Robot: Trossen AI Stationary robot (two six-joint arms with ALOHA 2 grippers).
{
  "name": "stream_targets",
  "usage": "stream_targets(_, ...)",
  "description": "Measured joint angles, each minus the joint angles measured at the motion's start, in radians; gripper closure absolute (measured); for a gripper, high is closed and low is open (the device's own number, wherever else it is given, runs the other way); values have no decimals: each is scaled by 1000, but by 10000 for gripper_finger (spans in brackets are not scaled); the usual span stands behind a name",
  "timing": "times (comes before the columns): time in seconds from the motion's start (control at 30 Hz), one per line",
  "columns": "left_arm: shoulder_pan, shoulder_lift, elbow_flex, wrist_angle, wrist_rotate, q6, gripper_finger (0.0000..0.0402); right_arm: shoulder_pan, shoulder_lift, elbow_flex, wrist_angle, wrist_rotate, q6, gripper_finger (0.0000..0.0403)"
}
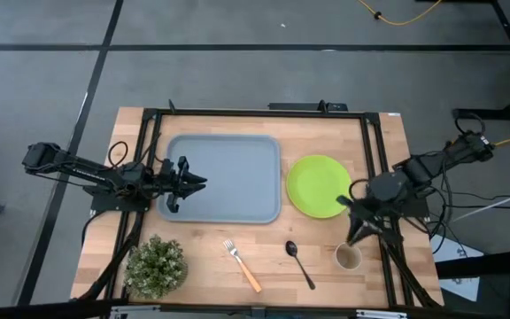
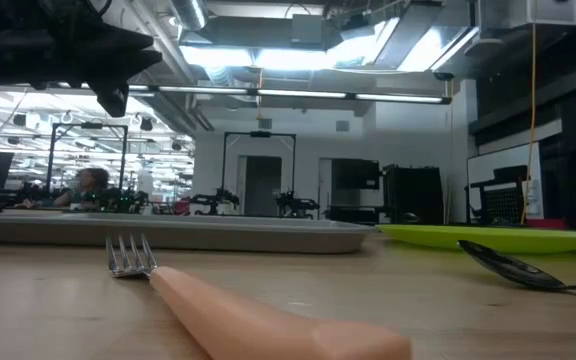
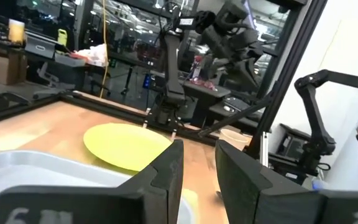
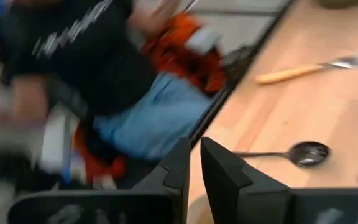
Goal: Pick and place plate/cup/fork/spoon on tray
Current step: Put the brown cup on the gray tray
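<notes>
The grey-blue tray (image 1: 224,177) lies at the table's middle. The lime-green plate (image 1: 319,186) lies flat on the table right of it. The beige cup (image 1: 348,257) stands near the front right. The dark spoon (image 1: 299,263) and the orange-handled fork (image 1: 242,264) lie on the wood in front of the tray. My left gripper (image 1: 200,183) hovers over the tray's left part, its fingers (image 3: 166,171) a narrow gap apart and empty. My right gripper (image 1: 354,232) hangs just behind the cup, shut and empty, with the spoon (image 4: 303,152) and fork (image 4: 309,68) beyond it.
A small potted plant (image 1: 156,264) stands at the front left corner. A black frame (image 1: 374,159) runs along the table's edges. A person in dark top and blue trousers (image 4: 104,81) is beyond the table's near edge. Bare wood lies between the tray and the cutlery.
</notes>
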Motion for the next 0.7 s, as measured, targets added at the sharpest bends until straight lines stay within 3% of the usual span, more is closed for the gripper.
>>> stream_targets(0.13,0,0,0,1,-33,0,315,22,17,27,-6,-58,-87,357)
stream_targets(0.37,0,0,0,1,-50,0,315,28,16,22,7,-36,44,357)
stream_targets(0.6,0,0,0,1,-51,1,315,27,26,20,3,311,27,357)
stream_targets(0.7,0,0,0,1,-51,1,315,28,37,20,35,500,168,357)
